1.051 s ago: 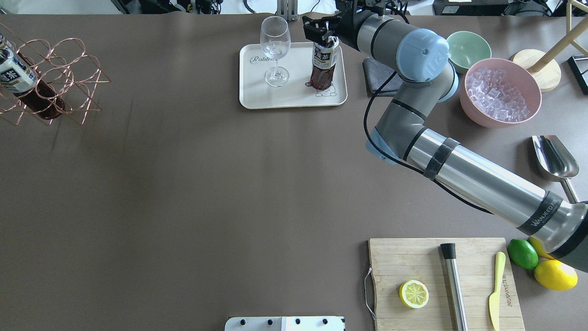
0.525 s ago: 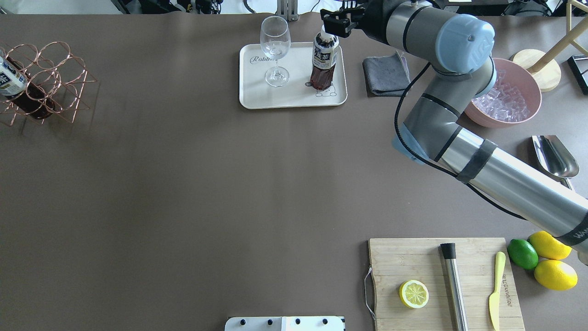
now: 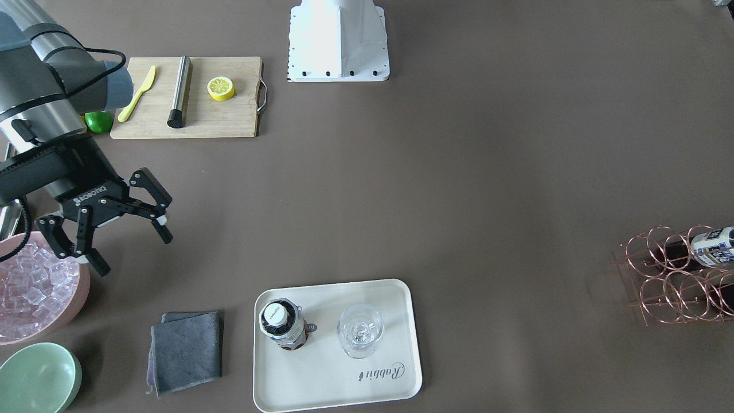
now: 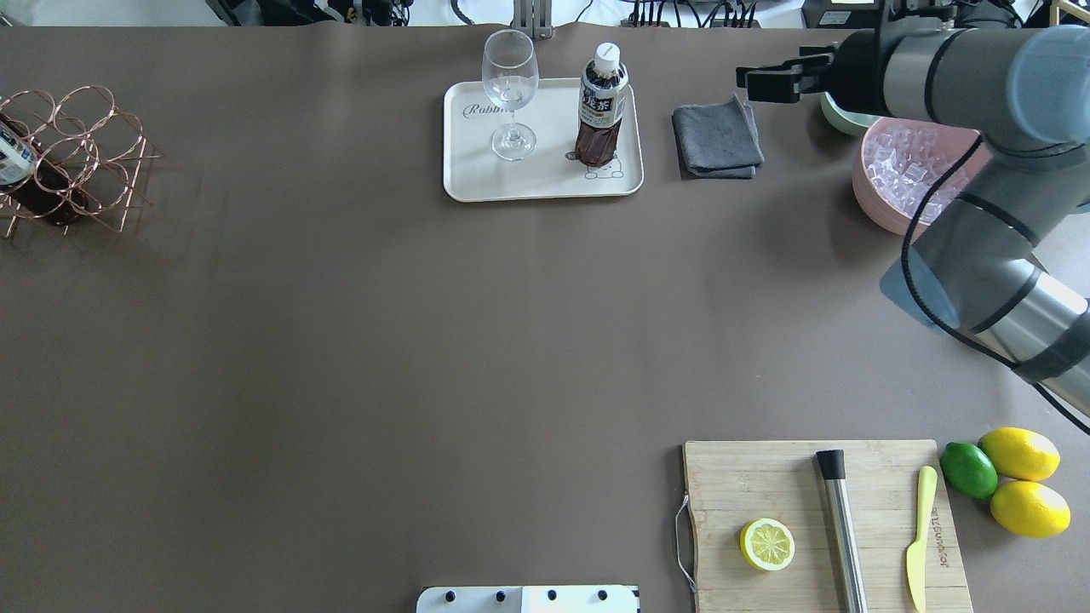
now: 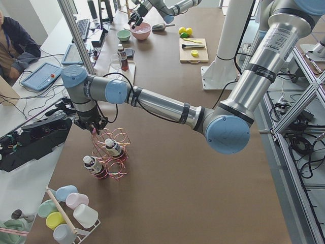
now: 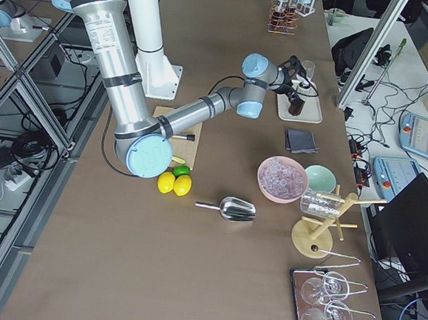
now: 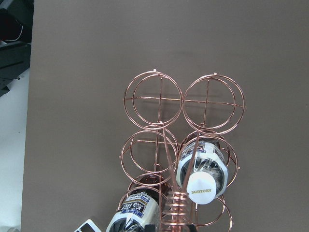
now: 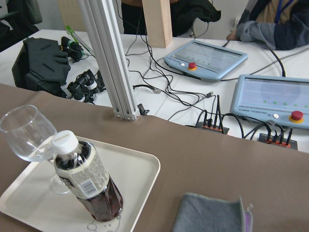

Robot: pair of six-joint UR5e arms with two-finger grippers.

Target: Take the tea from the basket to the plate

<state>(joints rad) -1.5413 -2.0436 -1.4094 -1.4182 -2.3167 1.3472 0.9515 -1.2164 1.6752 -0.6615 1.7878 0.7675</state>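
One tea bottle stands upright on the cream plate, next to a wine glass; it also shows in the right wrist view. My right gripper is open and empty, off to the side of the plate, above the table near the ice bowl. The copper basket sits at the table's far left with two more tea bottles in its cells. My left gripper is right above the basket, shut on the coiled handle.
A wine glass stands on the plate. A grey cloth, a pink bowl of ice and a mint bowl lie beside the plate. A cutting board with a lemon half, muddler and knife is at the near right.
My right gripper has let go of the tea bottle on the plate and drawn away to the right. The basket has moved left and lower with my left gripper.
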